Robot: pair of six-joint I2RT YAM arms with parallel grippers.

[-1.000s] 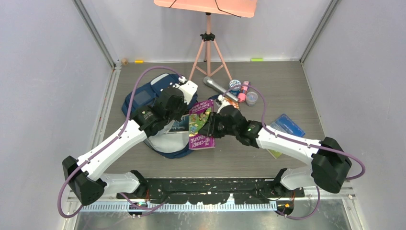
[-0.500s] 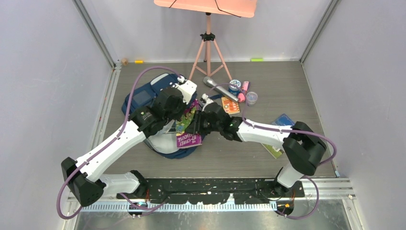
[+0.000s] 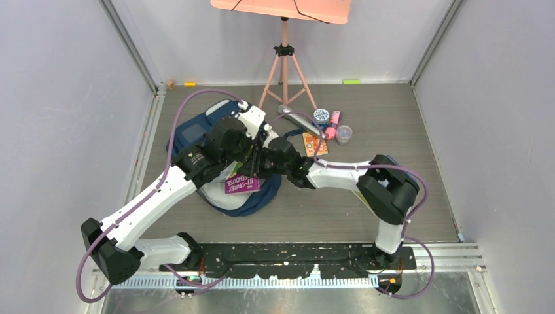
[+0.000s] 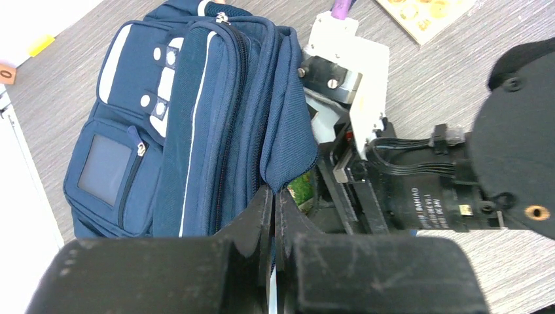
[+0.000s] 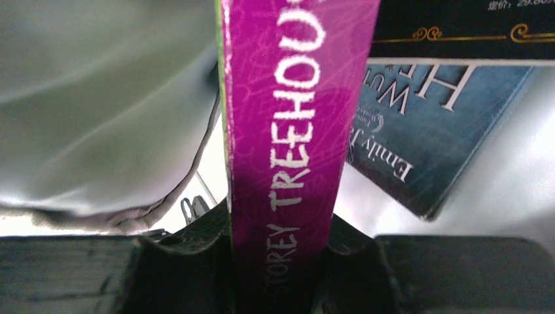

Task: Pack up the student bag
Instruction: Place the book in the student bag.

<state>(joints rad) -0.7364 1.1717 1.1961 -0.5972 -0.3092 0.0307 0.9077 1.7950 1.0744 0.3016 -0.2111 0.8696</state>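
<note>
Here, at centre-left of the overhead frame: the student bag [image 3: 186, 131], navy, lying on the grey table [image 3: 393, 111], mouth open toward the lower right.

Pressed flat together at lower centre of the left wrist frame, the left gripper [image 4: 273, 199], fingers nipping the hem of the bag's flap, navy fabric rising from them toward the top of the frame.

Clamped at bottom centre of the right wrist frame, the right gripper [image 5: 281, 245], pinching a purple book [image 5: 294, 98] by its spine, white lettering "STOREY TREEHOUSE" running up the frame. Purple book on edge inside the bag, pale grey lining to its left, a blue book [image 5: 419, 144] to its right, resting against the lining.

Seen from above, the purple book's end poking out of the bag's mouth near frame centre, both wrists crowded just above it.

Further toward the upper right: a silver tube [image 3: 298, 120], a pink marker [image 3: 334, 123], an orange card [image 3: 315, 144]. At top centre, a pink tripod [image 3: 283, 72].
</note>
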